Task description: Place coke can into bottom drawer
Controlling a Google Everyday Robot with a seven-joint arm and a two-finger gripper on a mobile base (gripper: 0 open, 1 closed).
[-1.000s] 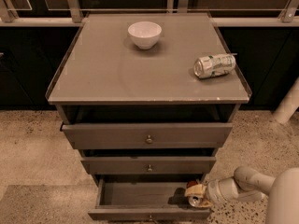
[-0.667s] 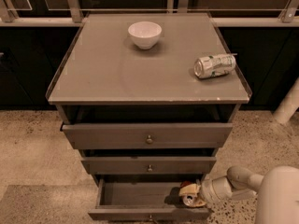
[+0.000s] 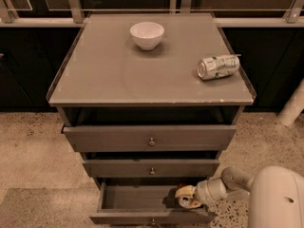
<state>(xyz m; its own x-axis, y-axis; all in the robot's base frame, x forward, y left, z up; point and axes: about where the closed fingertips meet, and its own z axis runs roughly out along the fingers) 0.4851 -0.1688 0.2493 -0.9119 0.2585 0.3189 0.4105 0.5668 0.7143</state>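
The bottom drawer (image 3: pixel 137 198) is pulled open, a shallow grey box with a small knob on its front (image 3: pixel 153 220). My gripper (image 3: pixel 184 196) reaches in from the right and sits inside the drawer's right end. It is shut on the coke can (image 3: pixel 186 203), which shows as a small reddish can with a silver end just under the pale fingers (image 3: pixel 183 191). The can hangs low in the drawer; I cannot tell whether it touches the drawer floor.
The middle drawer (image 3: pixel 151 167) and the wider top drawer (image 3: pixel 149 137) are slightly open above. On the cabinet top stand a white bowl (image 3: pixel 147 34) and a silver-and-green can (image 3: pixel 218 66) lying on its side. My white arm (image 3: pixel 278 198) fills the lower right corner.
My gripper with the can has moved left and a little deeper into the bottom drawer. The bowl, the other can and the drawers have not moved.
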